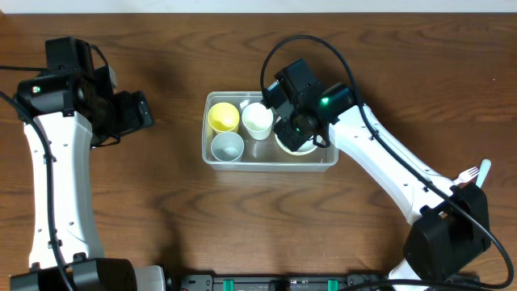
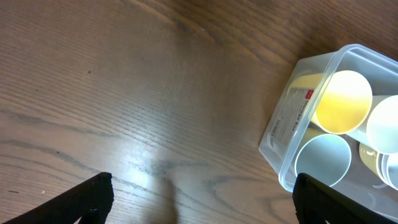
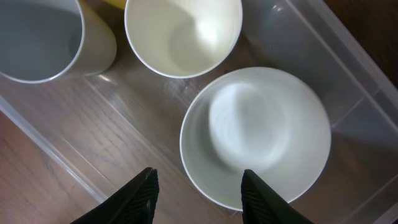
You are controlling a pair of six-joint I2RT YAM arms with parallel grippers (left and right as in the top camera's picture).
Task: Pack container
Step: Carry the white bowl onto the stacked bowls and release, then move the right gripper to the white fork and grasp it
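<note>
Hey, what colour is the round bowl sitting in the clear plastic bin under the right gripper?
White. The round bowl shows best in the right wrist view.

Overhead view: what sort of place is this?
Probably a robot test bench, not a kitchen: a wood-grain table, the left arm and right arm over it, one clear container of cups.

Clear container point(image 2: 292, 124) on wooden table point(image 2: 124, 93), yellow cup point(image 2: 342, 102), grey cup point(image 2: 323, 162) inside, tool point(image 2: 204, 190) spread wide
</note>
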